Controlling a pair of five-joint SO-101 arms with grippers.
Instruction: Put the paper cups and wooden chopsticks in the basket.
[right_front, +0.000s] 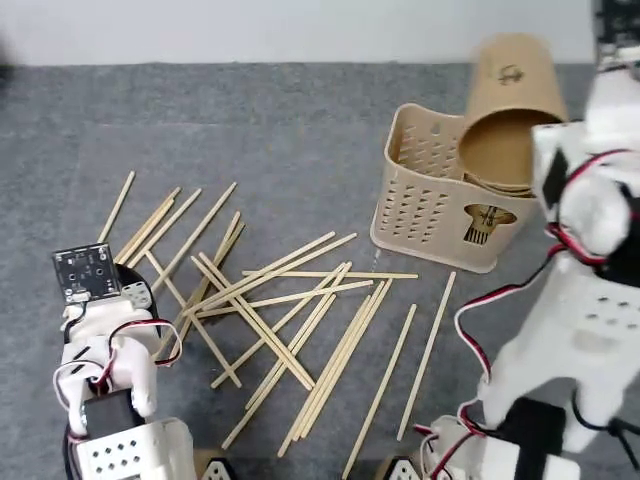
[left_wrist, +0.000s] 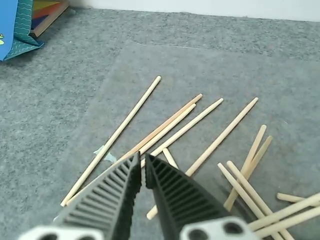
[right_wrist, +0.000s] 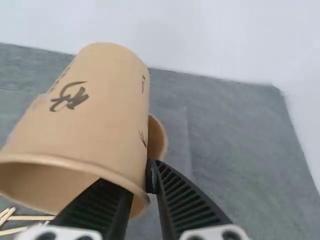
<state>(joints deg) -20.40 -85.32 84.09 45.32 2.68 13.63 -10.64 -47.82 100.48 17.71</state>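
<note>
My right gripper (right_wrist: 148, 181) is shut on the rim of a tan paper cup (right_wrist: 85, 130). The cup (right_front: 510, 100) lies tilted on its side above the far right end of the beige slotted basket (right_front: 425, 205), mouth toward the arm. More tan cups (right_front: 490, 215) sit inside the basket. Several wooden chopsticks (right_front: 280, 300) lie scattered over the grey mat. My left gripper (left_wrist: 141, 161) is shut with nothing in it, low over the leftmost chopsticks (left_wrist: 170, 127), at the front left of the table.
The right arm's white body (right_front: 590, 300) stands just right of the basket. A blue object (left_wrist: 15, 25) lies off the mat's corner. Bare mat (right_front: 300, 150) stretches behind the chopsticks, left of the basket.
</note>
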